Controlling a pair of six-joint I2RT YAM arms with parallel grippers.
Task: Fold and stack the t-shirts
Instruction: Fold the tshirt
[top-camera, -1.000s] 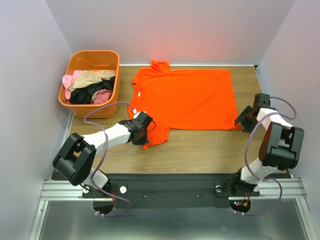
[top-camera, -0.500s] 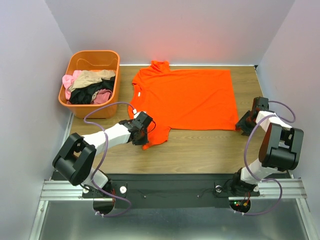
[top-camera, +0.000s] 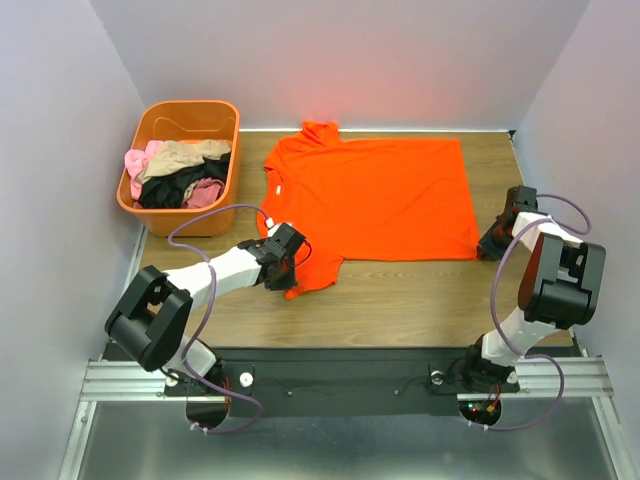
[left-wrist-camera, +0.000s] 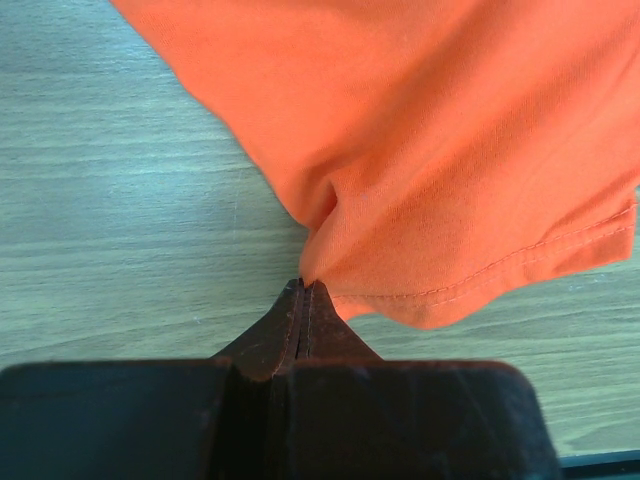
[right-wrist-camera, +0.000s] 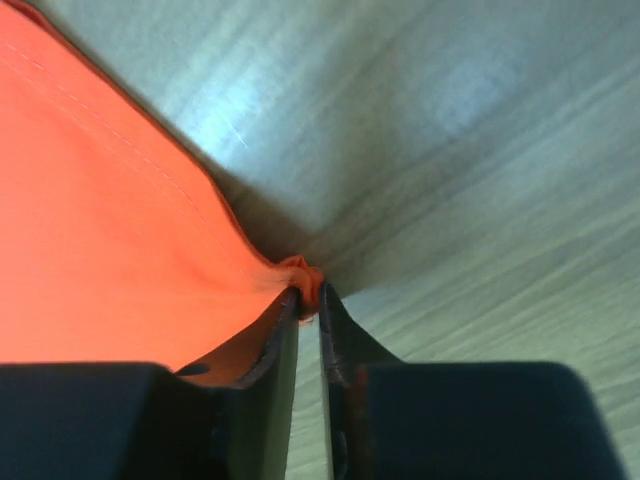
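Orange t-shirt lies flat on the bench, beside the tub holding the other t-shirts. The wrist views show the grips best. The left gripper is clamped fully shut on puckered sleeve cloth. The right gripper is nearly closed, pinching the hem corner. One second earlier the right gripper stood wider; the left is unchanged.
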